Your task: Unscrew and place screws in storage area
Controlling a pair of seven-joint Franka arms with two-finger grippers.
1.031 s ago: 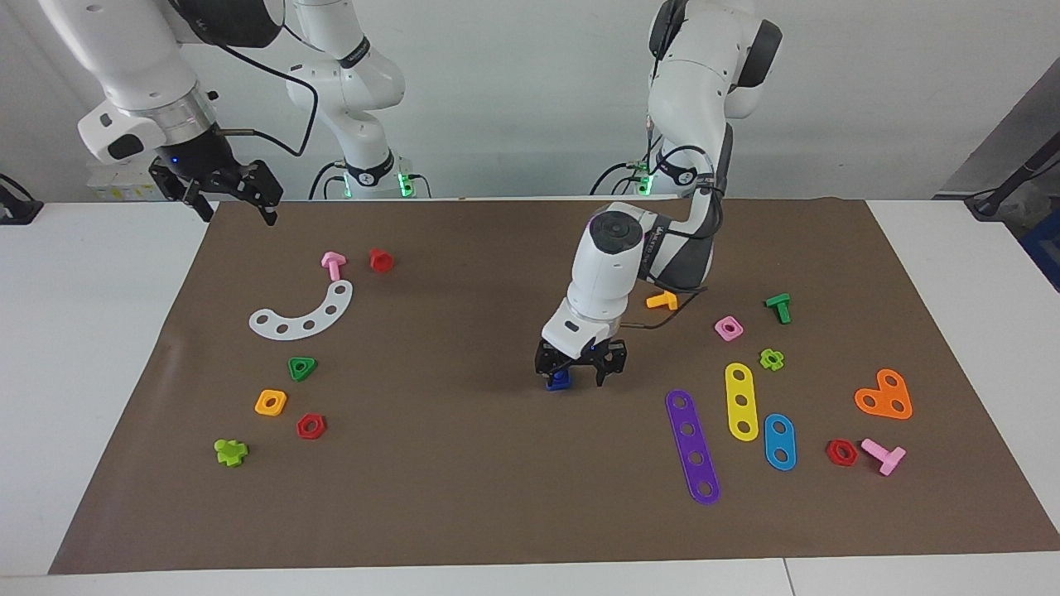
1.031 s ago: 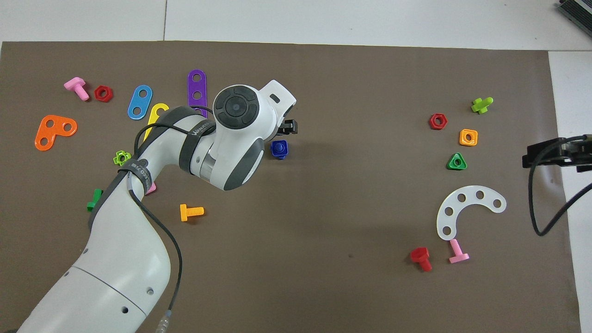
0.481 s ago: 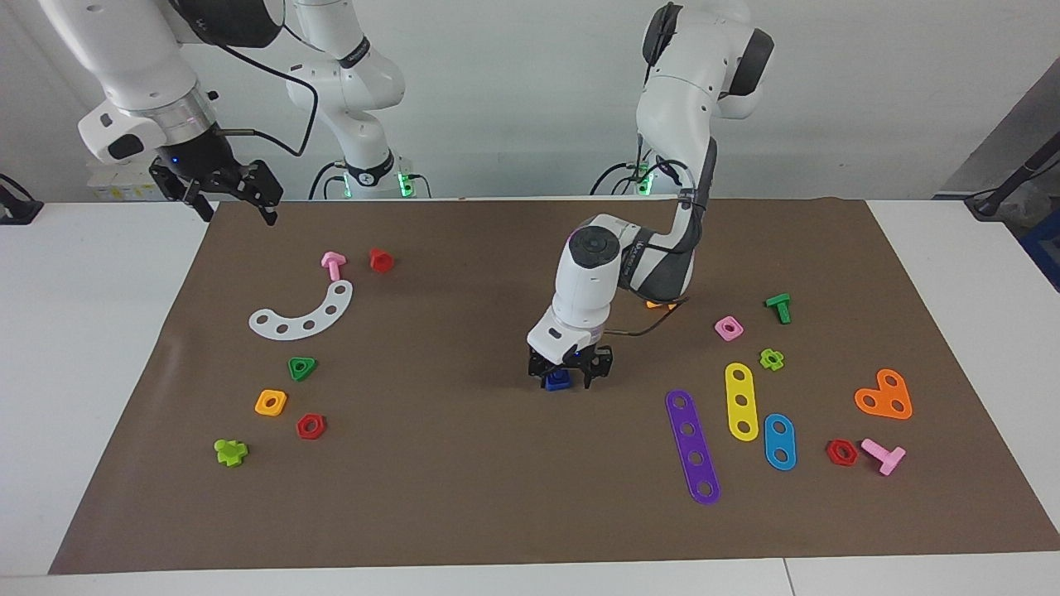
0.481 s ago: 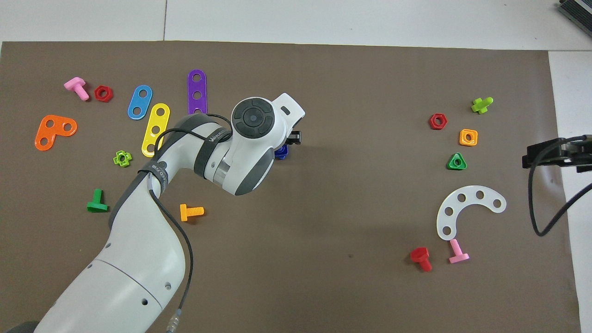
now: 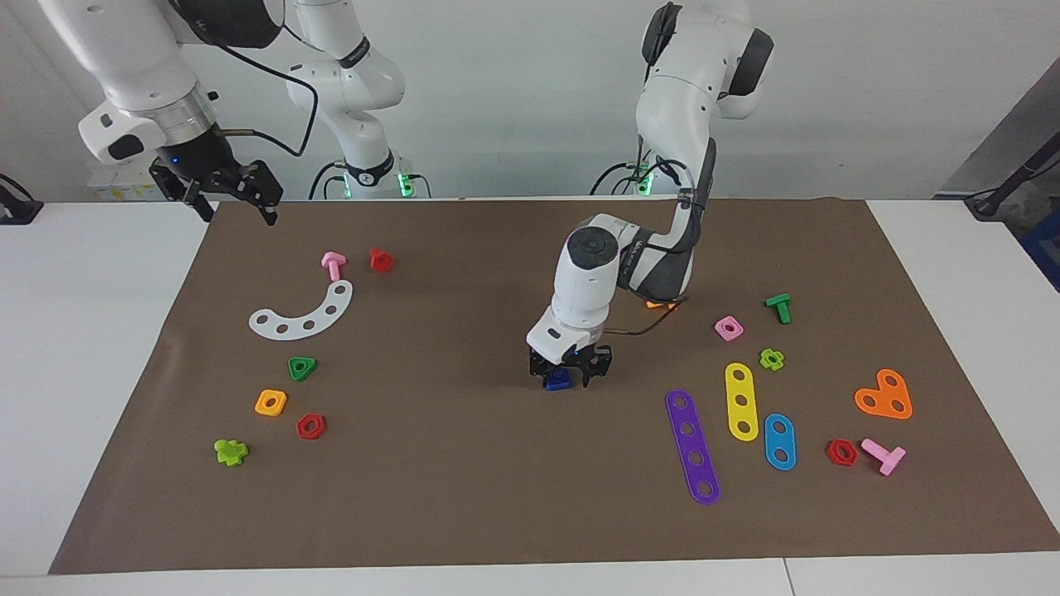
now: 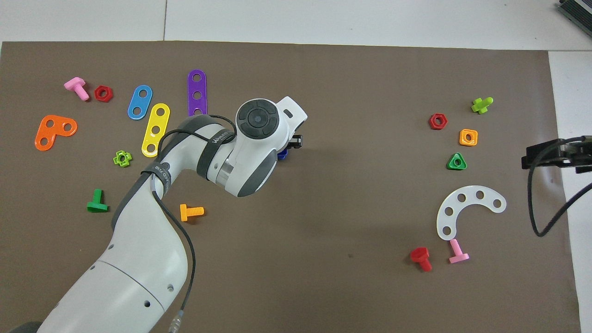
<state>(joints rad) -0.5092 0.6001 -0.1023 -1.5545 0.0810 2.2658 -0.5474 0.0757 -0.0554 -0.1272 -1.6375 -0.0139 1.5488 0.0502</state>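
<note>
A small dark blue piece stands on the brown mat near the middle of the table. My left gripper is down over it, with one finger on each side of it. I see a gap, so the gripper looks open. The gripper covers most of the piece, so I cannot tell whether it is a screw or a nut. Only an edge of it shows in the overhead view. My right gripper waits open, raised over the mat's edge at the right arm's end. Several other screws lie around, such as a pink one and a red one.
A white arc strip, a green triangular nut, an orange square nut and a red hex nut lie toward the right arm's end. Purple, yellow and blue strips and an orange heart plate lie toward the left arm's end.
My left gripper has shifted from beside the dark blue piece to over it and come down around it. The right arm has not moved.
</note>
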